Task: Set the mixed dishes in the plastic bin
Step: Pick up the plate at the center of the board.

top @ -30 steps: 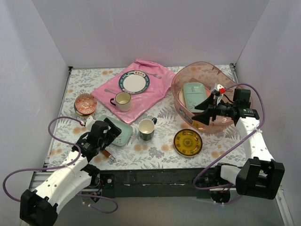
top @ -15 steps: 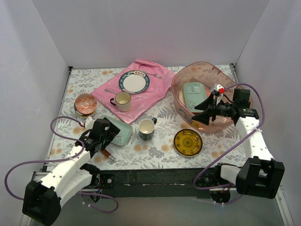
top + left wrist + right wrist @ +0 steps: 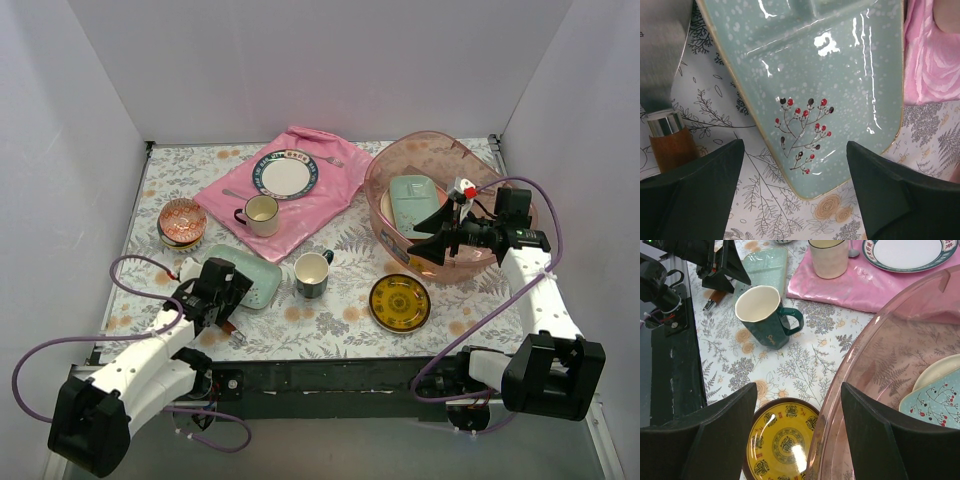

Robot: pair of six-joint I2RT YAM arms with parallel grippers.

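The pale green tray (image 3: 252,280) (image 3: 820,75) lies at the front left. My left gripper (image 3: 228,292) (image 3: 794,150) is open, and the tray's near corner sits between its jaws without touching them. My right gripper (image 3: 432,236) (image 3: 799,390) hangs open and empty over the near-left rim of the pink plastic bin (image 3: 430,136) (image 3: 840,405). In the bin lie another green tray (image 3: 412,200) (image 3: 935,400) and a cream plate. On the table are a yellow plate (image 3: 400,302) (image 3: 782,442), a dark mug (image 3: 313,273) (image 3: 765,315), a cream mug (image 3: 262,213), a blue-rimmed plate (image 3: 285,175) and a patterned bowl (image 3: 182,222).
A metal spatula with a wooden handle (image 3: 672,147) lies just in front of the green tray, close to my left finger. A pink cloth (image 3: 300,200) (image 3: 930,50) lies under the cream mug and the rimmed plate. White walls close in the left, back and right sides.
My left gripper has shifted a little toward the near edge, settling at the tray's near corner, and its jaws have narrowed slightly. The right arm has not moved.
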